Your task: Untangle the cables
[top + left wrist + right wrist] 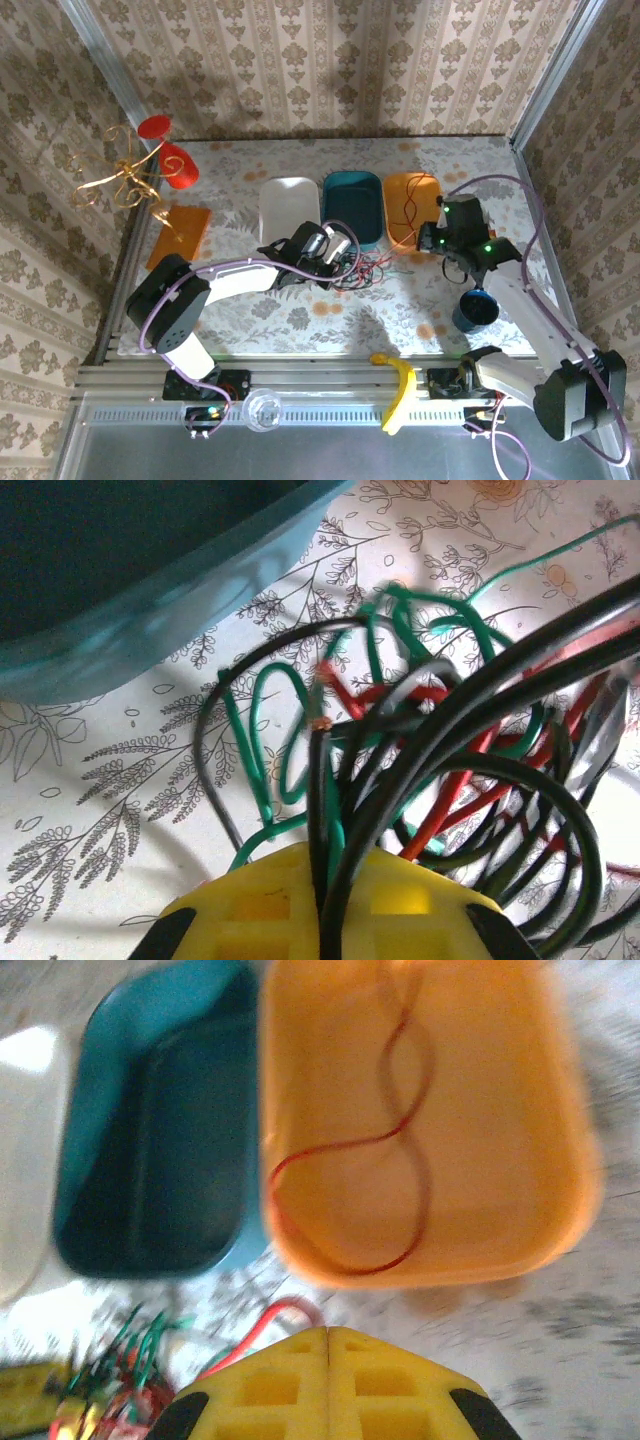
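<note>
The left pincer (322, 880) is clamping shut on black and green strands of the tangled cables (420, 760), which are lying in a knot on the patterned bench (290, 320) just in front of the teal tray (352, 205). The right pincer (328, 1345) is hovering with its fingers pressed together, holding nothing, near the orange tray (500, 1160), where one red cable (340, 1145) is lying in loose loops.
</note>
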Controlling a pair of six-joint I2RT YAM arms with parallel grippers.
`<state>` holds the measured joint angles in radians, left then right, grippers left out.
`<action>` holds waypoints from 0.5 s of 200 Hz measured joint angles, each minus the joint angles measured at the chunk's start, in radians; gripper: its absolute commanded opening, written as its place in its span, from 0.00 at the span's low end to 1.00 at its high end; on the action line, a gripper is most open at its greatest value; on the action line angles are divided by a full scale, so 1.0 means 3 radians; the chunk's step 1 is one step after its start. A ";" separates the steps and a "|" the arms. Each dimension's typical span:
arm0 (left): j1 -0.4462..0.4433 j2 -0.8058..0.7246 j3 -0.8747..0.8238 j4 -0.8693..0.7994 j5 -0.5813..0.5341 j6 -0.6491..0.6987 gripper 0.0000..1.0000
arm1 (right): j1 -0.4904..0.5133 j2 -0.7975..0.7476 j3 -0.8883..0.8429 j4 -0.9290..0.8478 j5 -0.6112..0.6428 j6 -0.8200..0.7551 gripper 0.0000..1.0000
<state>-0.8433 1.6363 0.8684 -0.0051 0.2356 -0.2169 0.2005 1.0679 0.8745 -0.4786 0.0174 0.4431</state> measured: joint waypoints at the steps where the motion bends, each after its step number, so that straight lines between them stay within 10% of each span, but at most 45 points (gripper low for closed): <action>1: 0.0000 0.0000 -0.0001 -0.0004 0.0000 0.0000 0.00 | -0.0024 -0.0011 0.0008 0.0000 0.0028 0.0008 0.00; 72: 0.0003 0.0001 -0.0131 -0.0112 0.0000 0.0000 0.00 | -0.0763 -0.0169 0.0364 0.0023 0.0303 0.0104 0.00; 100: 0.0003 0.0001 -0.0131 -0.0114 0.0000 0.0000 0.00 | -0.0482 -0.0022 0.0394 -0.0020 -0.0234 0.0013 0.32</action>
<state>-0.8425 1.6367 0.8291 -0.0395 0.2356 -0.2169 0.0559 1.0615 0.9928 -0.4847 -0.0528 0.4469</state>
